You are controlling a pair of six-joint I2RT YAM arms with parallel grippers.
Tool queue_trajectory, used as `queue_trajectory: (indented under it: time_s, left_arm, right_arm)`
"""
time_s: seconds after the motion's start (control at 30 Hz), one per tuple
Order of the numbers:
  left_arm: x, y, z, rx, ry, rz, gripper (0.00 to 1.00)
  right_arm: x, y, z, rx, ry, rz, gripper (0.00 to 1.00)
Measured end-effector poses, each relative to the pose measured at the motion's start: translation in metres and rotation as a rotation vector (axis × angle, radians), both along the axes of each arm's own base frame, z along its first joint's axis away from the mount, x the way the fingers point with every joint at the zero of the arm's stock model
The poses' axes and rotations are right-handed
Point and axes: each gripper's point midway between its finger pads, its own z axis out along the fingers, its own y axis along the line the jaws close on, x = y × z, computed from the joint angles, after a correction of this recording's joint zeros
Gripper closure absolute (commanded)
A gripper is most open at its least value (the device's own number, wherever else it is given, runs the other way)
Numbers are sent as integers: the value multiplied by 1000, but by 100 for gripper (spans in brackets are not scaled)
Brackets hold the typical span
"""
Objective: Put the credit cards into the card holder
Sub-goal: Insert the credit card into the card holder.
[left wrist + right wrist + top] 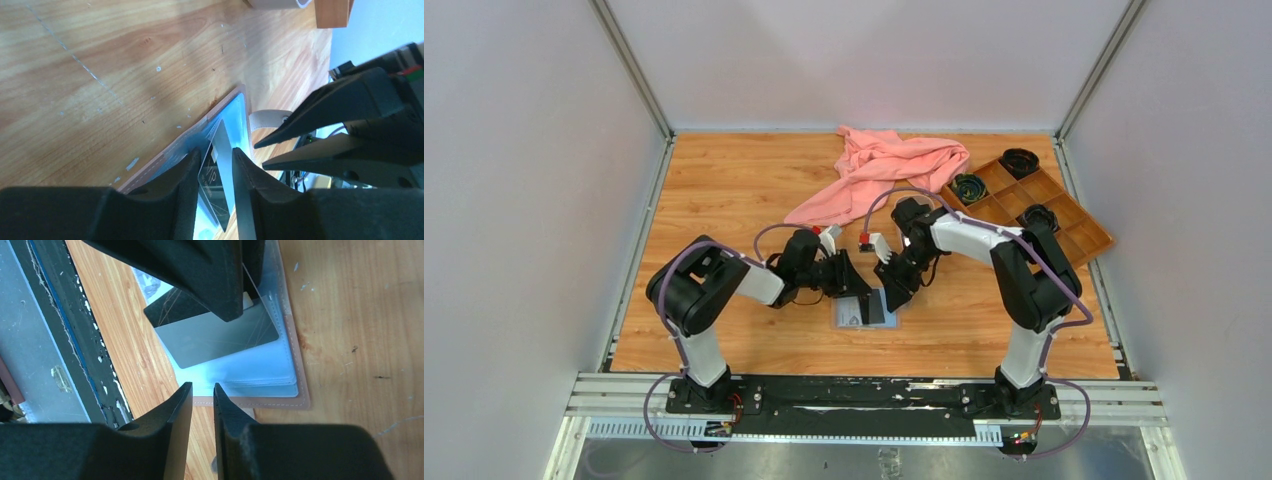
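Top external view: two robot arms met over the card holder (865,309), which lay open on the wooden surface (724,190) near its front edge, midway between the arm bases. The left claw (854,287) and right claw (894,290) crowded over it, partly hiding the credit cards from this height. A pink cloth (884,165) and a brown compartment tray (1064,215) lay side by side at the back.

Left wrist view: this claw's fingers stood parted. A dark credit card (215,175) showed in the gap above the pale blue sleeves. It seemed free of both pads, though the angle was poor.

Right wrist view showed what the others hid. A grey credit card (220,340) lay at a slant, on top of the clear sleeves, its other half dark. The right claw's own fingers were slightly apart and held nothing.

The step in hand looked like seating the card. It would go best by nudging the card's edge square with the sleeve mouth while the other claw pinned the holder's tan rim flat.
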Motion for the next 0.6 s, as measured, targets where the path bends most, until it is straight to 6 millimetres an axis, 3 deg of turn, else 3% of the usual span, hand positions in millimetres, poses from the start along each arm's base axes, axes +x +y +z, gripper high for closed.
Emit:
queue_trajectory:
  time_s: [0.2, 0.6]
  left_arm:
    - [7, 6, 4, 76, -35, 15, 58]
    - [14, 20, 10, 201, -79, 23, 53]
  right_arm:
    - [3, 2, 15, 40, -56, 18, 72]
    - [4, 3, 17, 49, -67, 26, 72]
